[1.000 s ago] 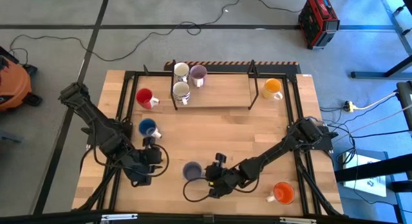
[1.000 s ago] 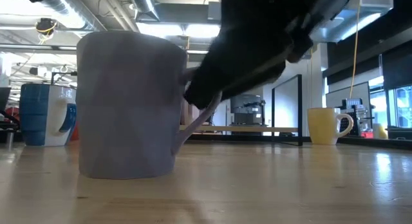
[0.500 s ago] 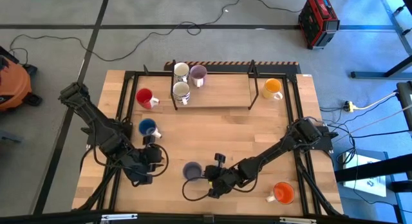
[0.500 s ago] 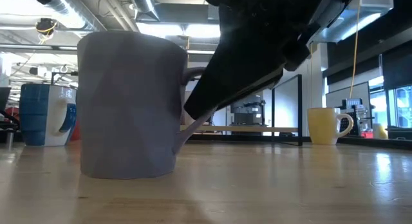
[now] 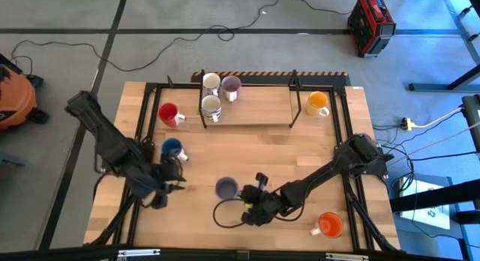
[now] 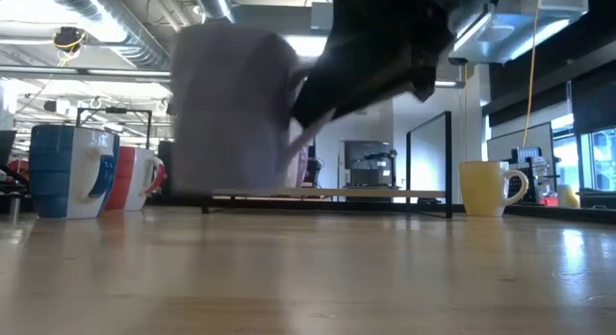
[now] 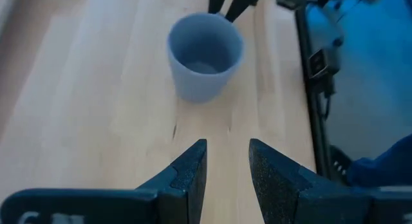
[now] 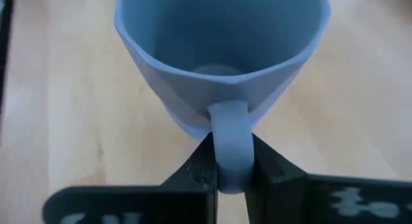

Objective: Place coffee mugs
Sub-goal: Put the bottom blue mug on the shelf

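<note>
Lavender mug [image 5: 226, 188] lifted clear of worktop [image 5: 255, 148], near centre, handle pinched by right pincer [image 5: 244, 204]; left pincer [image 5: 174, 178] spread, empty, just left, beside blue mug [image 5: 173, 148].

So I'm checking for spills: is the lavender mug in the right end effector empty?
Empty. The right wrist view looks into the lavender mug and shows its bare bottom; the right end effector pinches its handle.
</note>
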You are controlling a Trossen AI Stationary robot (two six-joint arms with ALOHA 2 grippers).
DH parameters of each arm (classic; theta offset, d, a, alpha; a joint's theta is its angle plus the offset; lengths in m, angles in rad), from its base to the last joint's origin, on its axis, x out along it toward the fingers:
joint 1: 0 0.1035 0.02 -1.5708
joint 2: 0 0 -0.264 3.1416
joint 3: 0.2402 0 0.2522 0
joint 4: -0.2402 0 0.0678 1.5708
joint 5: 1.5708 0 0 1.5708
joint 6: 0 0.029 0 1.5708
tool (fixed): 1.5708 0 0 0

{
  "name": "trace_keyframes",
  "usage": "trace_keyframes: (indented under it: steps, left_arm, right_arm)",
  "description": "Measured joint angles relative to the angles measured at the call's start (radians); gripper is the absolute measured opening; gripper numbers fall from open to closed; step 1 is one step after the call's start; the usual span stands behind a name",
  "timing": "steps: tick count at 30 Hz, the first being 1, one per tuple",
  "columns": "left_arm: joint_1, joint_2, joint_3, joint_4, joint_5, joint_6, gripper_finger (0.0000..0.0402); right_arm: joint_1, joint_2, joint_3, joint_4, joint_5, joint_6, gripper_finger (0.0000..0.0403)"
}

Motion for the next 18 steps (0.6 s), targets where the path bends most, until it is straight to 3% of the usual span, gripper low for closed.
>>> trace_keyframes:
  steps: [7, 18]
  left_arm:
    - [0.000, -0.171, 0.000, -0.003, -0.088, 0.100, 0.0110]
    - [0.000, -0.341, 0.000, -0.041, -0.163, 0.286, 0.0110]
  right_arm:
    - [-0.067, -0.058, 0.002, -0.074, 0.139, 0.151, 0.0023]
    - [-0.303, -0.097, 0.004, -0.119, 0.160, 0.192, 0.0023]
